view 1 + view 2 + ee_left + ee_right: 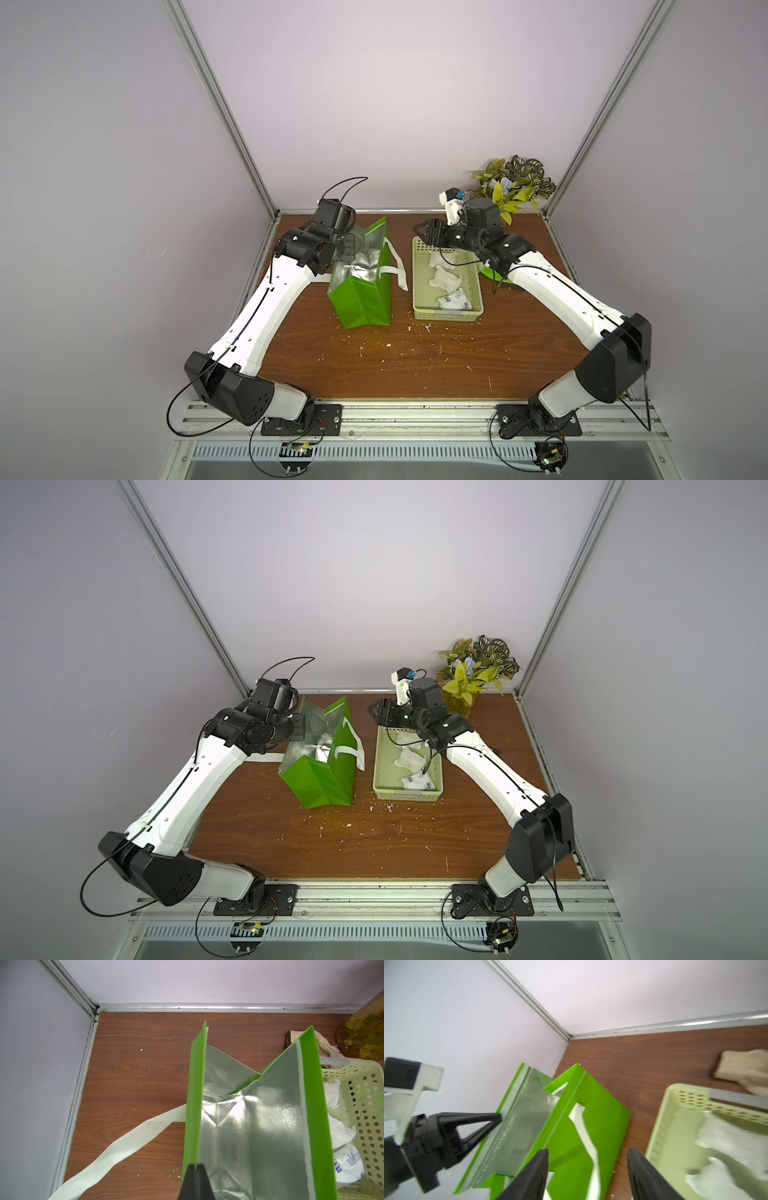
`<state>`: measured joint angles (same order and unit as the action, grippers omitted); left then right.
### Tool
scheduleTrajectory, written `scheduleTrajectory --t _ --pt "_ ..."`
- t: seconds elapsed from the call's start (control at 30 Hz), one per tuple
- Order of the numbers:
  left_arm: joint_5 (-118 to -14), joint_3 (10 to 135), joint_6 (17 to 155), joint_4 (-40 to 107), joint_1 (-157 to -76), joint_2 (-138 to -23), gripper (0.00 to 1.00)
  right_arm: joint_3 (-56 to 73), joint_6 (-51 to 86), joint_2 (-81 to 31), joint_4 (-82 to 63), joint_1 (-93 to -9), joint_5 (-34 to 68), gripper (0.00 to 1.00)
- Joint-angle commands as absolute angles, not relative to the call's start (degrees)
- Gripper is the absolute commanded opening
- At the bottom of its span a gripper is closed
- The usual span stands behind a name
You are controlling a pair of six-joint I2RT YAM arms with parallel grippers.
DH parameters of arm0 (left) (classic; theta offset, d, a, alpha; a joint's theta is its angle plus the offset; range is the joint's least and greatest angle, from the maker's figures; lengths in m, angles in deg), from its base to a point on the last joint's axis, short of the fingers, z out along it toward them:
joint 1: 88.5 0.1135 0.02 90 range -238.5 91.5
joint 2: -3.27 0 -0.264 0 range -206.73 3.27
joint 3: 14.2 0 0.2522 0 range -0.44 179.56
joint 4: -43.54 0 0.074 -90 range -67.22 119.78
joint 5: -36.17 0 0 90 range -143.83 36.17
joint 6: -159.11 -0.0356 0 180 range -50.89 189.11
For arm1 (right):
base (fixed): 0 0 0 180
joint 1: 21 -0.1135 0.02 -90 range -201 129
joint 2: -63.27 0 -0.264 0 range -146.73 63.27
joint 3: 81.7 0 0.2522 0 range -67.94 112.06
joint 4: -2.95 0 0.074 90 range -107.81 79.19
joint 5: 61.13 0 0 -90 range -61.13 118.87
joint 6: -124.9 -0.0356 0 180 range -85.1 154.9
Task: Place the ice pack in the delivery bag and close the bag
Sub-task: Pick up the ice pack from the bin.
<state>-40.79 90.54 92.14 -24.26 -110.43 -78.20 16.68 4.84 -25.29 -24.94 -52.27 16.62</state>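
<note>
The delivery bag (361,299) (320,779) stands open on the table, bright green with silver lining (276,1126). My left gripper (196,1165) is shut on the rim of its left wall; in the right wrist view its black fingers (492,1120) pinch that rim. A white ice pack with blue print (455,300) (419,782) (347,1163) lies at the near end of the pale green basket (449,318), with two more white pouches behind it. My right gripper (419,230) (587,1152) hangs open and empty over the gap between bag and basket, at their far end.
A potted plant (515,187) stands in the back right corner. A beige glove (741,1070) lies behind the basket. One white bag handle (116,1151) trails on the table to the bag's left. White crumbs dot the wood in front of the bag.
</note>
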Motion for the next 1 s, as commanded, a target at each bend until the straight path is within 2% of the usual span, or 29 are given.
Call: scheduleTrajectory --t 0.0,0.2,0.37,0.5,0.83,0.97 --pt "-43.00 91.75 94.11 -24.91 -109.55 -78.04 0.00 17.97 17.19 -26.64 -38.58 -51.76 26.14 0.66" --pt "-45.17 92.29 94.42 -24.72 -109.59 -77.40 0.00 21.42 30.26 -34.81 -52.40 -51.76 32.76 0.70" --pt "-46.13 92.54 94.62 -24.70 -109.58 -77.23 0.00 22.27 38.61 -40.53 -56.35 -51.67 34.77 0.81" --pt "-46.73 92.37 94.97 -24.70 -109.59 -77.55 0.00 22.71 42.99 -45.72 -56.17 -51.38 36.39 0.86" --pt "-46.46 92.88 94.60 -24.58 -109.58 -78.00 0.00 28.19 45.09 -56.19 -55.31 -49.96 35.93 0.84" --pt "-46.75 93.49 94.77 -24.61 -109.55 -78.28 0.00 25.92 45.19 -57.19 -55.19 -49.65 35.03 0.79"
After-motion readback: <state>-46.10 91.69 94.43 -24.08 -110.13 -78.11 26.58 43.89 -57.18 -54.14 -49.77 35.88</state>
